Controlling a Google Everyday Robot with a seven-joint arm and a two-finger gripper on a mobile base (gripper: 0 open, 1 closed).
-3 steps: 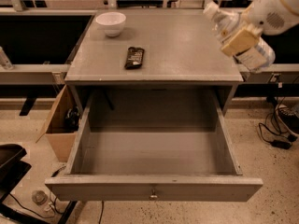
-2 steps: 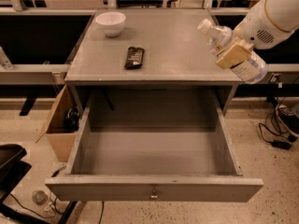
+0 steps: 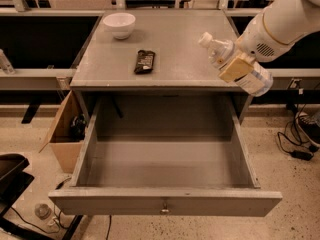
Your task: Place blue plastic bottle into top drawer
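down at the front, the top drawer (image 3: 165, 204) stands pulled wide open, and the worktop (image 3: 175, 59) sits behind it. over the worktop's right front corner the hand (image 3: 236, 68) has swung in from the right and dipped lower than a second ago, pinching the blue plastic bottle (image 3: 256, 80), which is tilted with its cap up and left. so the carry looks to be turning into delivery: the bottle is still well above the worktop, not yet over the drawer. white bowl (image 3: 119, 24) and dark snack bar (image 3: 144, 61) haven't budged.
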